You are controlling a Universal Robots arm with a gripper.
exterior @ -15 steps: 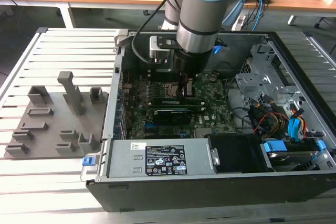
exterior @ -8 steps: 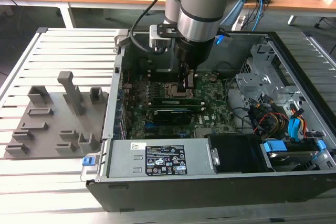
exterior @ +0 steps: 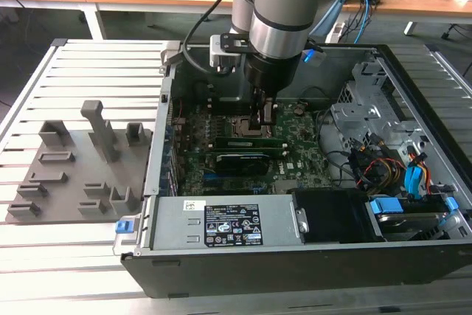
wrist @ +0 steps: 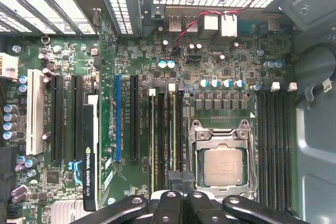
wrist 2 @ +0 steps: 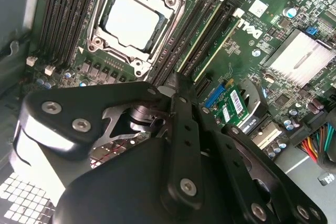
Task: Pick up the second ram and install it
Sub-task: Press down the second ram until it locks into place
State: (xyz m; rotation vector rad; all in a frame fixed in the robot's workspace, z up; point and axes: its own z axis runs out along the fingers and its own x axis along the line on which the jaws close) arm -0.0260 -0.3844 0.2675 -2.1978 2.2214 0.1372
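Gripper (wrist: 181, 179) nearest lens in first wrist view, fingers clenched together, tips just above RAM slots beside CPU socket (wrist: 223, 165). Second ram (wrist: 173, 135) seated upright in slot next to CPU socket, parallel to another stick (wrist: 153, 140). Black graphics card (wrist: 90, 150) farther from socket. Motherboard (exterior: 295, 156) inside open PC case (exterior: 295, 256).

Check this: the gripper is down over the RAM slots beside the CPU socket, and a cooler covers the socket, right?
Not quite. The gripper is over the RAM slots beside the CPU socket, but no cooler covers it: the first wrist view shows the processor with its bare metal top.
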